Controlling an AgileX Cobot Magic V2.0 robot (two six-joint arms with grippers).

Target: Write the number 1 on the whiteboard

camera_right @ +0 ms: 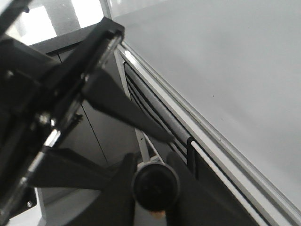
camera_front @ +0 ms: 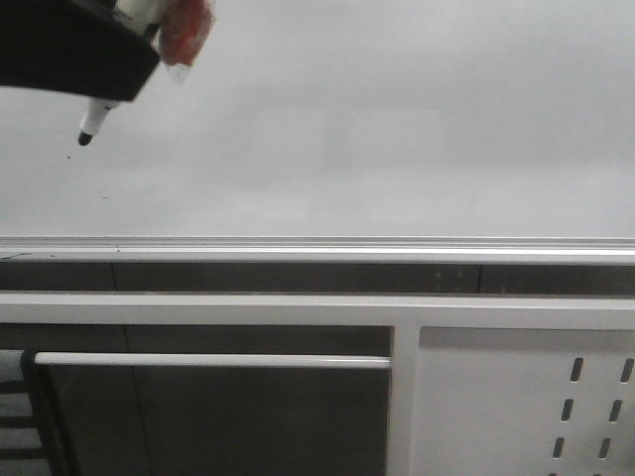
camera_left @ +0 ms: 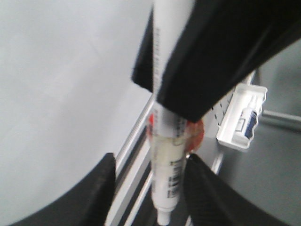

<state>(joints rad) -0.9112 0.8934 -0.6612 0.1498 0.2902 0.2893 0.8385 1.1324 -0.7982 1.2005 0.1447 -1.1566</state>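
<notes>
A: Starting nearest and taking the whiteboard (camera_front: 377, 129) as the marker for everything else, what is sitting in front of it?

B: Below its silver rail (camera_front: 317, 244) a white perforated panel (camera_front: 526, 397) is showing, with a thin white bar (camera_front: 213, 361) beside it. In the left wrist view a small white tray (camera_left: 242, 117) with a bottle in it is hanging off to the side of the board.

A: And the arms?

B: The left end effector (camera_front: 119, 40) is opening around a white marker pen (camera_front: 94, 121), black tip pointing down and toward the board's upper left area. The right end effector (camera_right: 153, 188) is sitting high, above the rail; its fingers are lying close around something dark and round, but I cannot tell whether it is gripping or just closed.

A: Is the number 1 there?

B: No stroke is showing on the board; I am seeing only a few tiny dark specks near the tip. Whether the tip is touching the surface, I cannot tell.

A: What is likely to go wrong?

B: The pen is looking tilted in the grip, so pressing in could be making it slide or twist, giving a bowed or broken line. Too little pressure would be leaving gaps. Starting this high on the left is also risking the stroke running toward the rail if it is drawn long
</notes>
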